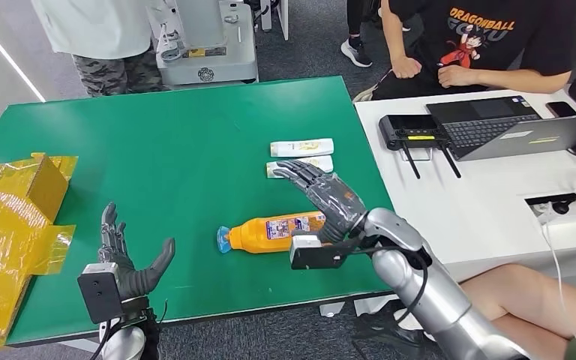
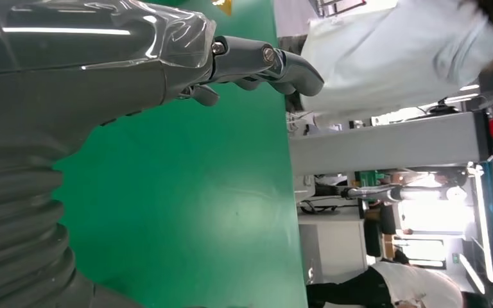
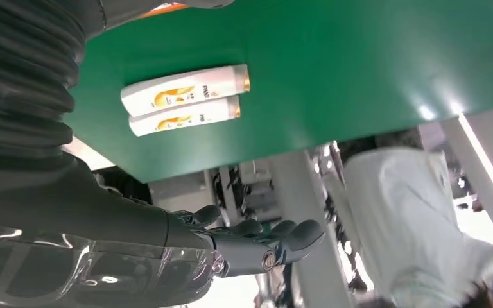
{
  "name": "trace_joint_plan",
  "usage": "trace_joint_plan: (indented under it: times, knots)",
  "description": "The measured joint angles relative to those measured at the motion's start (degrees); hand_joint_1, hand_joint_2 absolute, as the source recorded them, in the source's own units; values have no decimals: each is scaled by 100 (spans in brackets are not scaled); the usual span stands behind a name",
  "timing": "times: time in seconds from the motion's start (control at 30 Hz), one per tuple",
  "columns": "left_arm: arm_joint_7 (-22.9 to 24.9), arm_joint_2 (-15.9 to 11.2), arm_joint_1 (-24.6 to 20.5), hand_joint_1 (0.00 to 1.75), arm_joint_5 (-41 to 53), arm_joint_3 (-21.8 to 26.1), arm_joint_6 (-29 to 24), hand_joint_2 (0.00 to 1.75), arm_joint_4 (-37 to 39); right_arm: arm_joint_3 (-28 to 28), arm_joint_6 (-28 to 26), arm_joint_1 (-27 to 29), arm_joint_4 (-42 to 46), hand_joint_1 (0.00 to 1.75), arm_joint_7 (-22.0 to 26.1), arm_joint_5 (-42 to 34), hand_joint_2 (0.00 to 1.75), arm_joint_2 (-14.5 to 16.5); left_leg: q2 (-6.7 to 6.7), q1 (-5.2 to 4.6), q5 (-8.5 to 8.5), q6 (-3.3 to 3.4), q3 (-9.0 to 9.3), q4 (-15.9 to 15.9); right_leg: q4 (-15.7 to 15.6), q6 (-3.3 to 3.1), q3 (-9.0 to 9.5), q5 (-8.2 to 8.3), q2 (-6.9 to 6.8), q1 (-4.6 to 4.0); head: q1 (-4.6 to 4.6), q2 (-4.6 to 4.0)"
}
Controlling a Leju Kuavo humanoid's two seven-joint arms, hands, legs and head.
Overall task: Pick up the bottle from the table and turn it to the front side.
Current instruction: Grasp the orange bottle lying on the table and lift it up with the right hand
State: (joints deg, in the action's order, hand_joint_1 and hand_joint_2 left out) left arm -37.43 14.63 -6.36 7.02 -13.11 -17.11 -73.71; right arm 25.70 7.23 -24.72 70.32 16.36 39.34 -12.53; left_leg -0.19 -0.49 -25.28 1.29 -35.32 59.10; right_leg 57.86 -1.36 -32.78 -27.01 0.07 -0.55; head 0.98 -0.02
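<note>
Where the right hand (image 1: 328, 196) hovers over it, fingers (image 1: 298, 172) spread and empty, the orange bottle's (image 1: 274, 231) base is hidden; it lies sideways on the green surface (image 1: 157, 157), blue cap leftward. The left hand (image 1: 124, 259) is open, empty.

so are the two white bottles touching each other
Touching. In the right wrist view the two white bottles lie side by side on the green table, their long sides pressed together with no green showing between them. The head view matches.
</note>
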Motion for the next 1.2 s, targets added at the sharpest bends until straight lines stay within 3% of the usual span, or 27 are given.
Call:
trace_joint_plan:
  times: [0.13,0.23,0.43,0.67,0.93,1.07,1.2]
  knots:
    - [-6,4,-3,0,2,40,35,175,15,283,1116,-829,-921,0,240,-973,175,-4,-5,0,5,6,-1,1,0,4,0,3,-5,0,1,0]
    - [8,4,-8,0,-6,54,33,175,27,546,1389,-1308,-1495,0,248,-1276,175,3,-7,0,5,6,-3,1,1,4,1,3,-8,0,1,0]
    - [80,3,-27,0,-105,61,-72,175,33,1103,2192,-2293,-2696,0,-179,-1850,175,219,-6,-1,5,6,-5,2,2,4,-1,3,-6,1,0,0]
    - [82,1,-72,0,-204,61,-176,175,35,1607,2317,-3016,-3642,0,-680,-2050,175,491,-9,0,5,6,-5,2,3,4,-1,3,-9,0,1,0]
    - [82,-2,-76,0,-247,61,-232,175,35,1788,2321,-3192,-3878,0,-857,-2049,175,557,-7,-1,5,6,-6,2,3,4,-1,3,-8,0,2,0]
    - [84,-5,-85,0,-381,61,-287,175,39,2392,2680,-3533,-4205,0,-1261,-2242,175,637,-10,-1,5,6,-5,4,2,4,-2,3,-10,1,1,0]
    - [84,-5,-93,0,-416,61,-285,175,55,2743,2744,-3517,-4270,0,-1227,-2362,175,626,-7,0,5,6,-4,4,2,4,-4,3,-8,1,1,0]
